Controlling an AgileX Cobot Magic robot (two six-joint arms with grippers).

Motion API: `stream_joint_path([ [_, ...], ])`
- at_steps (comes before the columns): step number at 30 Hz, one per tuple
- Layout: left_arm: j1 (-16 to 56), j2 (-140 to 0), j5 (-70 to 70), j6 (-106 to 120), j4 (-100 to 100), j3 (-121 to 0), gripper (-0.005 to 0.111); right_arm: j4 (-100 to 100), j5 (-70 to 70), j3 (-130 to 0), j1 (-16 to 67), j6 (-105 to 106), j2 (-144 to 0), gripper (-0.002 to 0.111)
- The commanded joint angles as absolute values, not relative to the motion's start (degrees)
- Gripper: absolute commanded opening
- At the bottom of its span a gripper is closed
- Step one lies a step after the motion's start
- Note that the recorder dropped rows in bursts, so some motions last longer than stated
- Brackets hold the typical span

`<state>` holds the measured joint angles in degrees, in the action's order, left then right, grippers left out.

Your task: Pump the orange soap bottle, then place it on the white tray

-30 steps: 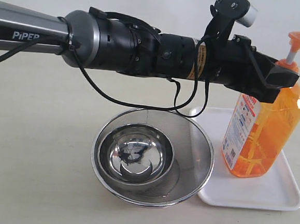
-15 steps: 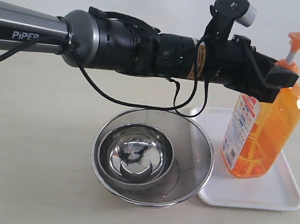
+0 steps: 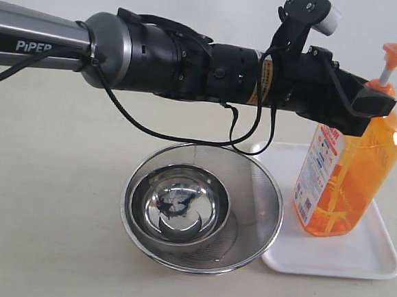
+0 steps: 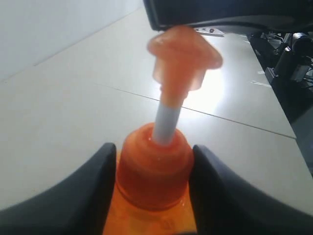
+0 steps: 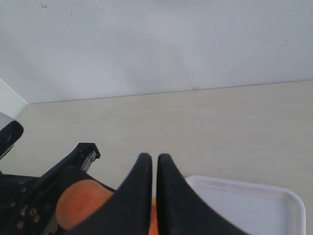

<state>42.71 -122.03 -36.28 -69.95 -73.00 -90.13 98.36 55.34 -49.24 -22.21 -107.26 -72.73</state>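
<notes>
Left gripper [image 4: 154,151] is seen clamped on the orange collar of the soap bottle [image 3: 348,174], with one dark finger [image 4: 93,188] pressed to each side just below the white stem. The bottle is held nearly upright, leaning slightly, with its base on the white tray [image 3: 375,262] near the tray's middle in the exterior view. Whether its full weight rests there cannot be told. The pump head [image 4: 183,51] is raised, and a stretch of white stem is exposed beneath it. The right gripper [image 5: 154,159] is brought together, with only a thin slit left between its fingers and nothing caught in it. It is placed right over the pump head, and in the left wrist view its dark underside appears to touch the top. A steel mesh strainer [image 3: 260,195] with a steel bowl [image 3: 180,202] set inside is found on the table [image 3: 42,212] just beside the tray.
</notes>
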Motion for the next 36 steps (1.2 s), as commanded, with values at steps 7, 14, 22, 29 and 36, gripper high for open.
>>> stream_joint_path([
  [7, 42.9, -122.77, -35.13, -73.19, -74.35, -89.33, 0.005, 99.95, 55.83, -48.71, -22.38, -108.94, -69.14, 0.0],
  [14, 42.9, -122.77, -35.13, -73.19, -74.35, -89.33, 0.005, 99.95, 55.14, -47.49, -22.38, -109.4, -68.52, 0.0],
  [22, 42.9, -122.77, -35.78, -73.22, -74.35, -89.33, 0.005, 99.95, 48.75, -46.8, -22.38, -107.1, -68.52, 0.0],
  [29, 42.9, -122.77, -35.78, -73.22, -74.35, -89.33, 0.005, 99.95, 51.71, -46.69, -22.27, -107.49, -68.63, 0.0],
  [36, 42.9, -122.77, -35.84, -73.22, -74.35, -89.33, 0.005, 99.95, 55.13, -46.42, -22.27, -109.35, -68.63, 0.0],
])
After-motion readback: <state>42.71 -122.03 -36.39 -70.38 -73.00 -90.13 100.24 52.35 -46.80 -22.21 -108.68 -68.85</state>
